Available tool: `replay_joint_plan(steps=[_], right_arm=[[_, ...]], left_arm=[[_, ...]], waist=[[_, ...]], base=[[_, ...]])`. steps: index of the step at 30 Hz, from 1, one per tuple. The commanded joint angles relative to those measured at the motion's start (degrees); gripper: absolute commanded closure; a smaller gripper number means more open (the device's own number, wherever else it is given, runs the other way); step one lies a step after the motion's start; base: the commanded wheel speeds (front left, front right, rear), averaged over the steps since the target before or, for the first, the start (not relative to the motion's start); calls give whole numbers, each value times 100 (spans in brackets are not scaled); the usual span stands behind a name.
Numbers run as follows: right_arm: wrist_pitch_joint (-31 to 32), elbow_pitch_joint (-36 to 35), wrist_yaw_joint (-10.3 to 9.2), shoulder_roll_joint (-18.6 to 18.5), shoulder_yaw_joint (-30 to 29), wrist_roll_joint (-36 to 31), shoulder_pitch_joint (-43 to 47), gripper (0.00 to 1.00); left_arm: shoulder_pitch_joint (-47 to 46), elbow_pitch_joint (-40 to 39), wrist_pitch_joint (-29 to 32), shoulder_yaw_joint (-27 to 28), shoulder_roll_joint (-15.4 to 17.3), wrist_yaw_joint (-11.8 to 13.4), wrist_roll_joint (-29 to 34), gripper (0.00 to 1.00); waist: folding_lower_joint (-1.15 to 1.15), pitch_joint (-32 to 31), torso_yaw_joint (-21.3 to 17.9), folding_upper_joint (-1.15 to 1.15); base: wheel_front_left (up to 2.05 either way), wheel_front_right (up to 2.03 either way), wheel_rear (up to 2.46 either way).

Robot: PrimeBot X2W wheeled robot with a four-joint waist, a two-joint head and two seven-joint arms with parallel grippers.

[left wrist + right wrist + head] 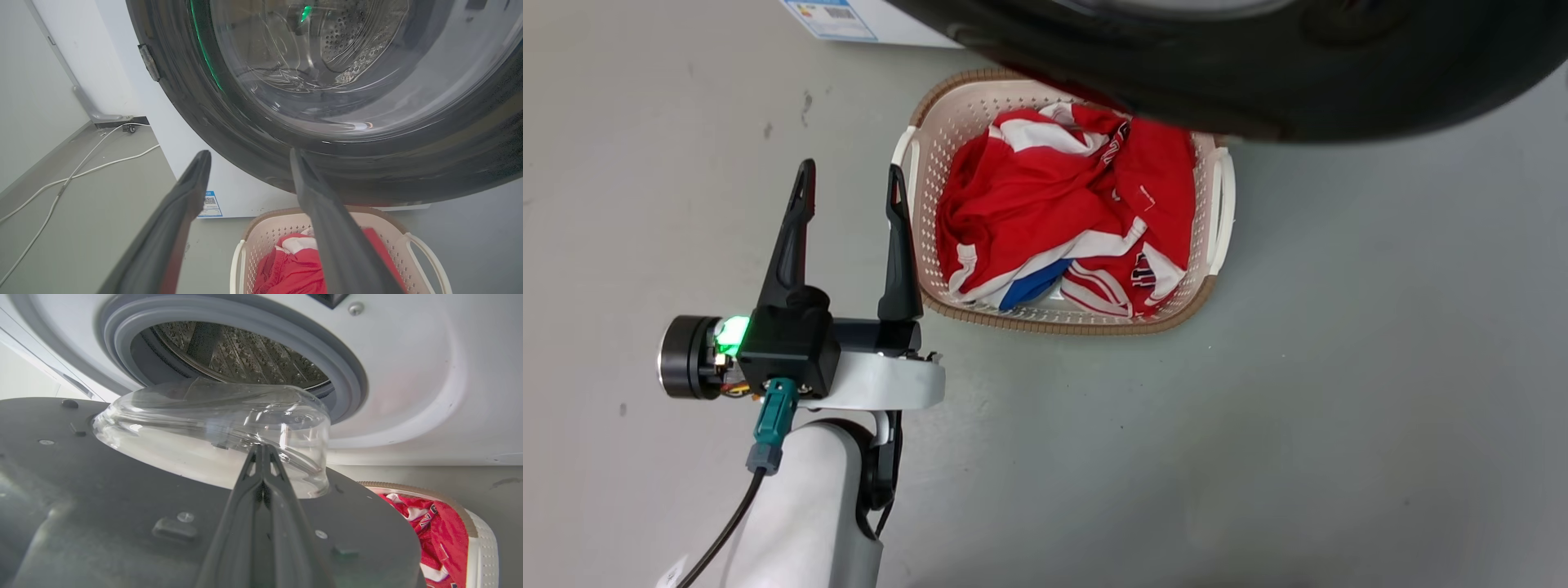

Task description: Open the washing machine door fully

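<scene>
The washing machine door (1258,82), a glossy black disc around a clear bulging glass bowl, stood open over the far end of the basket (1062,327), a beige perforated plastic tub of crumpled red cloth (1045,204). Just left of the basket, the left gripper (851,167) hung spread wide and empty. The right wrist view gave the door's matte inner face, the grey rubber ring (335,363) and the dimpled steel drum (245,355), with the right gripper (261,448) pinched together.

Laundry area; home or test room, cannot tell. White front-load washing machine (408,396) across the top of frame, steel drum (245,355) inside. Beige laundry basket (956,122) of red clothes (1045,204) at centre. Bare grey floor (1339,408), white cables (104,164) at left.
</scene>
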Motion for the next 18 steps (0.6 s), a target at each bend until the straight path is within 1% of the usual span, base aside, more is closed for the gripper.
replay_joint_plan(steps=[1,9,14,18], right_arm=[[113,-196,14,115,123,37,223,100],[423,-854,14,356,345,290,982,100],[662,-1261,14,392,569,347,1484,100],[737,-1472,14,460,664,410,1767,100]], left_arm=[[105,14,-16,30,-6,-7,39,0],[225,65,-16,53,-3,-66,47,0],[297,78,-16,49,-6,-72,29,0],[343,99,-16,52,-7,-65,33,0]], waist=[[0,-83,-48,0],[0,-333,-90,0],[0,-501,-43,0],[0,-614,-27,0]], base=[[0,0,0],[0,0,0],[0,0,0],[0,0,0]])
